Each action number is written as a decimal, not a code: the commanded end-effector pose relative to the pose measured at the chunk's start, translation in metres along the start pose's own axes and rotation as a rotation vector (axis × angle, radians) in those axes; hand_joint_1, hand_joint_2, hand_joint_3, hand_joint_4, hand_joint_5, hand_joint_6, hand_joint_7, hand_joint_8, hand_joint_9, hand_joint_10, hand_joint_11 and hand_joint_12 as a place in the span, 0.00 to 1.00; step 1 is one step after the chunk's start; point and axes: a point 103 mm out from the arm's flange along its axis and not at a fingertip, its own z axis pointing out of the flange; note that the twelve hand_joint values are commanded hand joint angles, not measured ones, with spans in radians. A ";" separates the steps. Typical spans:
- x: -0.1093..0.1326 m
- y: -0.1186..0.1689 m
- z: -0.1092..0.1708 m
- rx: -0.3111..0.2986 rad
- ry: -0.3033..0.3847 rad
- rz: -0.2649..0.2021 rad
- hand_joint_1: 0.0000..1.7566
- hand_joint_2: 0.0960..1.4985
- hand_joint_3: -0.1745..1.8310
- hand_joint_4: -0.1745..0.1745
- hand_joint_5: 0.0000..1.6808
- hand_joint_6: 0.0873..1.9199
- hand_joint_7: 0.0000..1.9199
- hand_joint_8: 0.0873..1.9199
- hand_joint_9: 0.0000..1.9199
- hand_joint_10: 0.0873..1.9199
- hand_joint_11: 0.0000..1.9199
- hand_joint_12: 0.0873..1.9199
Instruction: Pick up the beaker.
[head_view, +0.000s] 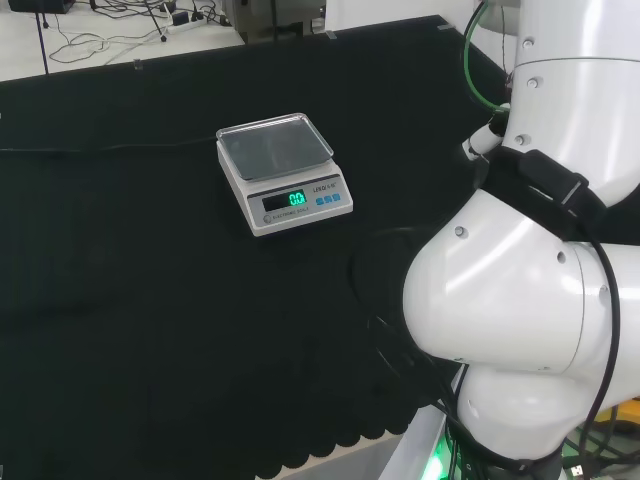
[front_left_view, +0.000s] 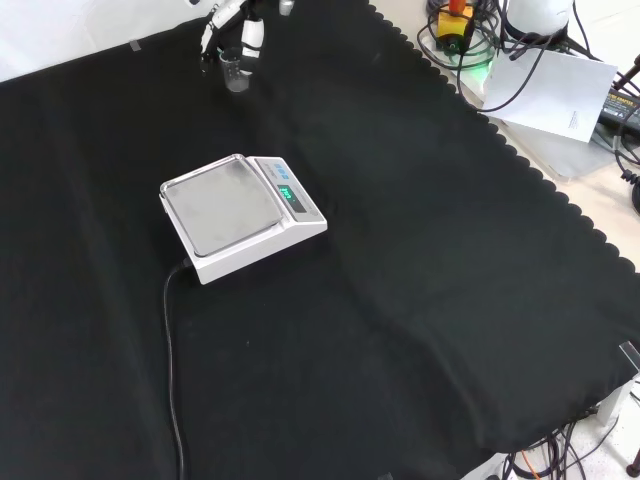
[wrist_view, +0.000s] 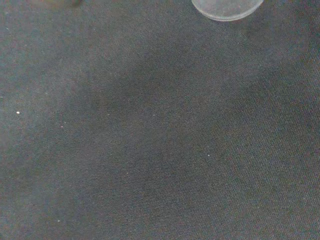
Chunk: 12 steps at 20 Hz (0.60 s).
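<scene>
No print on the scale (head_view: 284, 172) reads clearly.

Premises: a robotics laboratory bench. A black cloth (front_left_view: 420, 300) with a scalloped edge covers the bench. A white digital scale (head_view: 283, 172) with a steel pan and lit green display stands at centre left of the head view. The white robot arm (head_view: 520, 290) occupies that view's right. Loose cables (front_left_view: 520, 40) and paper sheets (front_left_view: 560, 90) lie at the front view's upper right.

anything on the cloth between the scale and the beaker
No: in the front view the stretch between the scale and the beaker is bare black cloth. The hand is right at the beaker.
</scene>
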 end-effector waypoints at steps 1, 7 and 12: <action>-0.002 0.002 0.000 0.003 -0.006 0.010 0.39 0.56 0.04 0.44 0.24 0.05 0.11 0.32 0.12 0.42 0.06 0.78; -0.004 0.011 0.005 -0.040 -0.026 0.014 0.51 0.62 0.03 0.36 0.29 0.09 0.14 0.33 0.23 0.40 0.26 0.69; 0.002 0.018 0.005 -0.116 -0.043 -0.016 0.71 0.73 0.00 0.02 0.43 0.30 0.24 0.38 0.47 0.28 0.54 0.42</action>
